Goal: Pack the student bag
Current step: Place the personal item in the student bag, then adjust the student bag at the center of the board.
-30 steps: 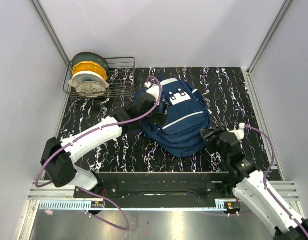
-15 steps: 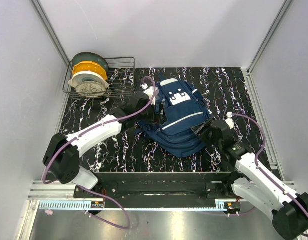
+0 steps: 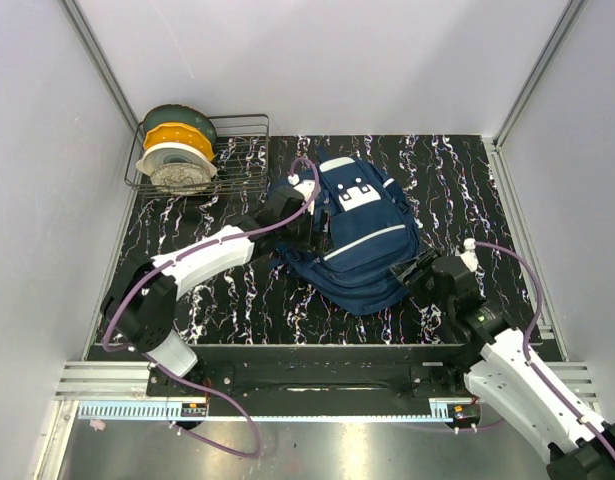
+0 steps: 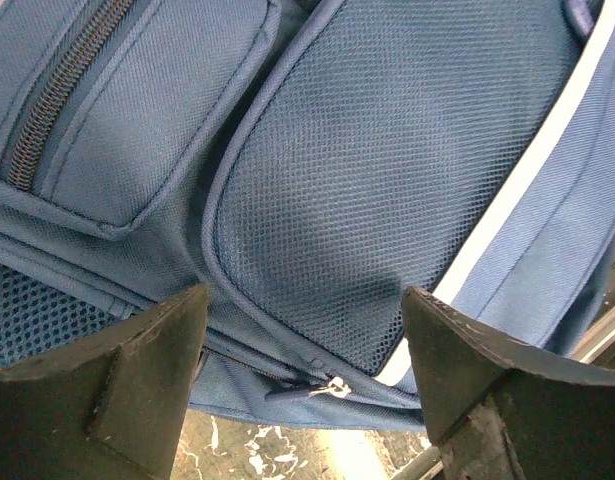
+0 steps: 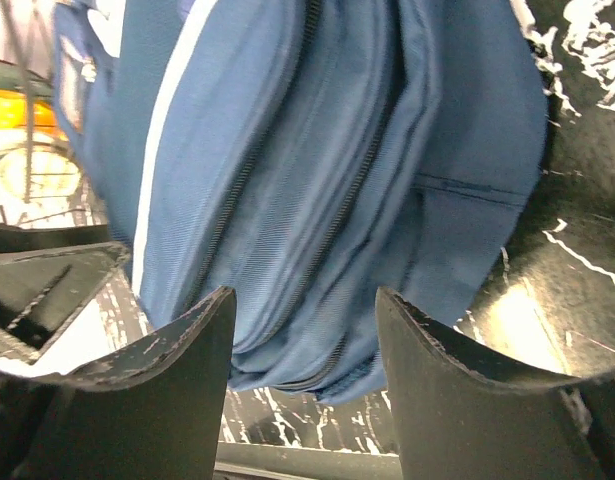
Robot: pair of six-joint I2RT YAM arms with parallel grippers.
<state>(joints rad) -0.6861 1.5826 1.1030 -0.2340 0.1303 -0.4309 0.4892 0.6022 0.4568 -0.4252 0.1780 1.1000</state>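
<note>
**Both grippers open at the student bag, nothing held**

From the overhead camera I see the student bag (image 3: 359, 240) lying flat near the middle of the black, white-veined table (image 3: 467, 190). Its front faces up, with the white patches toward the far edge and a white stripe running across the front panel.

My left gripper (image 3: 309, 226) sits at the bag's left side. On the left wrist camera its jaws (image 4: 305, 295) stand wide apart, and navy fabric fills the view between and beyond the two dark fingers (image 4: 152, 350). I make out a mesh-textured pocket panel, a white stripe (image 4: 527, 190) and a small zipper pull (image 4: 333, 386) close to the table. The fingers clamp on nothing; I can't tell whether their tips touch the cloth.

My right gripper (image 3: 419, 270) is at the bag's near-right edge. Its wrist camera shows the jaws (image 5: 304, 297) parted, with the rounded end of the bag and its rows of zippers framed in the gap. Nothing is pinched here either.

At the far-left corner of the table stands a wire rack (image 3: 242, 150) holding green, orange and white dishes, well apart from the bag.
</note>
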